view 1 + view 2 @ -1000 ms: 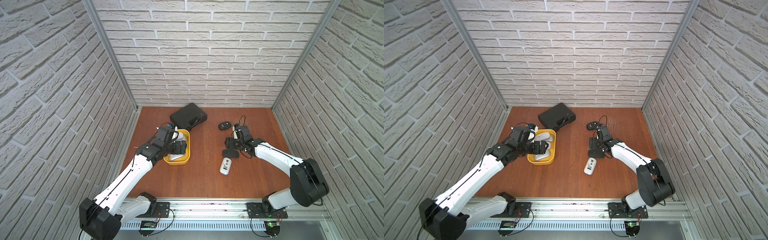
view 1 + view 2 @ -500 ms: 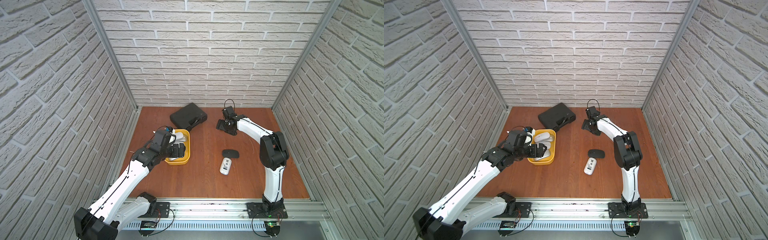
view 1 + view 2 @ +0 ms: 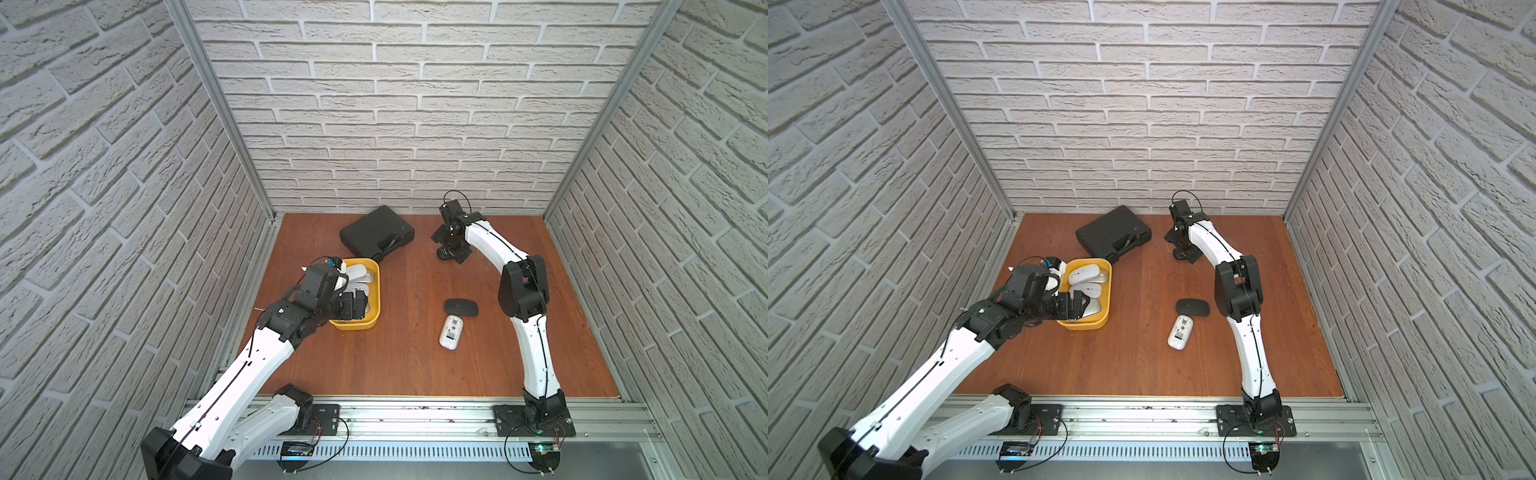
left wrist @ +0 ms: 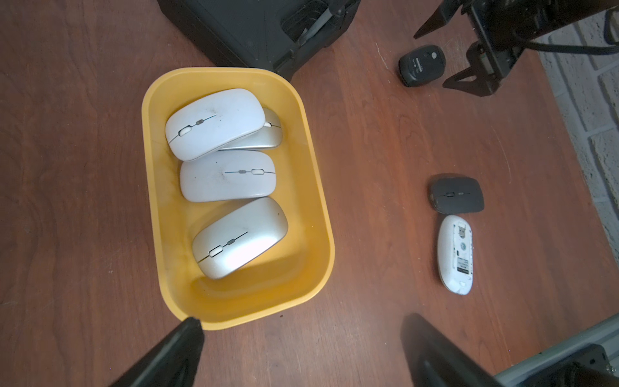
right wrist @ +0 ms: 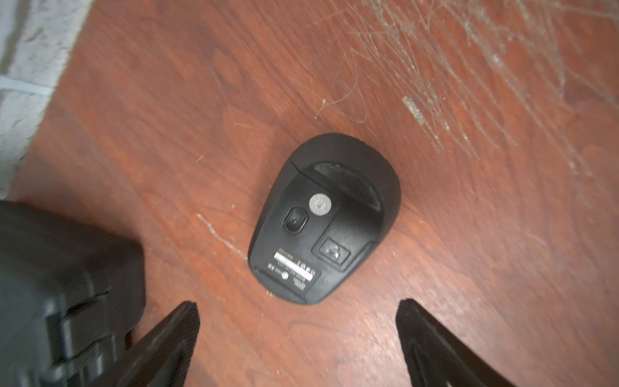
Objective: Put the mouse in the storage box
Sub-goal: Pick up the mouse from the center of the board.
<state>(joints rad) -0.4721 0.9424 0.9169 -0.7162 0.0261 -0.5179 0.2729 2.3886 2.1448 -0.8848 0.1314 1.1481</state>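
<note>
Hovering my right fingers (image 5: 435,345) spread wide above the belly-up black mouse (image 5: 321,221), left fingers (image 4: 174,355) open too; its rounded back could rock and squirt free.

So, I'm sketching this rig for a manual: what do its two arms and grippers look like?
The left arm and right arm have white shells, black joints and a thin black cable along each. A black cable loop sits at the right wrist. The left gripper and right gripper have black, tapering fingers.
</note>
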